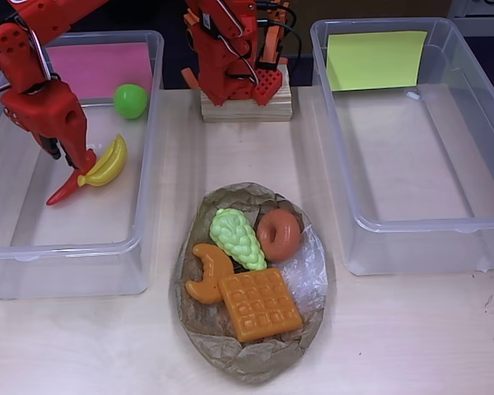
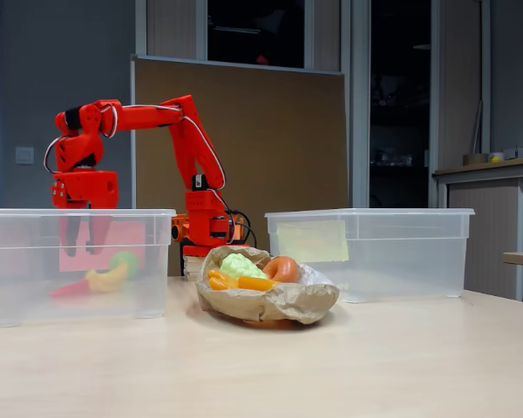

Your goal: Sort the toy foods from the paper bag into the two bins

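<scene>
My red gripper [image 1: 72, 156] hangs inside the left bin [image 1: 66, 249], the one with the pink note [image 1: 99, 67]; its fingers stand apart and empty [image 2: 84, 235]. Below it a red chili [image 1: 63, 191] lies on the bin floor, touching the yellow bananas [image 1: 107, 162]. A green apple [image 1: 130, 100] rests near the note. The crumpled paper bag [image 1: 255, 358] in front holds pale green grapes [image 1: 237, 239], a donut [image 1: 278, 234], an orange croissant [image 1: 207, 273] and a waffle [image 1: 259, 303]. The right bin [image 1: 428, 224] with its yellow-green note [image 1: 377, 59] holds no toys.
The arm's base stands on a wooden block [image 1: 245, 105] between the bins at the back. The bins' tall clear walls [image 2: 35, 261] [image 2: 401, 252] flank the bag [image 2: 266, 300]. Bare tabletop [image 1: 412, 337] lies in front.
</scene>
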Tool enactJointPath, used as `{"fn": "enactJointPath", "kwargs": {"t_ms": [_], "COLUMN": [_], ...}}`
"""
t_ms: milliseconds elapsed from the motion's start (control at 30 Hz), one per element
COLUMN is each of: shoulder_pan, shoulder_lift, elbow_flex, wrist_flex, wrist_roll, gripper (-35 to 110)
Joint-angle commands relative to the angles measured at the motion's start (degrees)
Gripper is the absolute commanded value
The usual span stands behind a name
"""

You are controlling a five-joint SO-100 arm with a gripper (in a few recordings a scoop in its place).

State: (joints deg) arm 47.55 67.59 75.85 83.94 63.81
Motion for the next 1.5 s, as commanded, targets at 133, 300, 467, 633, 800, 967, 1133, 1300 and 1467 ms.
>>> {"fn": "enactJointPath", "kwargs": {"t_ms": [133,300,467,633,800,967,1133,1300,1467], "shoulder_pan": [-6.59,-11.43,-19.42,-31.11,-44.12,-55.81,-62.67,-65.65,-65.48], "shoulder_lift": [11.6,22.24,32.96,39.81,35.07,26.02,22.24,15.64,3.16], "elbow_flex": [-1.85,-1.85,-1.85,-1.05,2.11,1.32,1.67,-1.23,-12.66], "wrist_flex": [6.24,10.11,14.77,16.79,16.7,16.61,14.06,13.1,16.7], "wrist_roll": [1.93,1.49,1.58,4.31,11.25,19.69,27.33,31.38,26.72], "gripper": [19,19,19,19,19,22,21,20,29]}}
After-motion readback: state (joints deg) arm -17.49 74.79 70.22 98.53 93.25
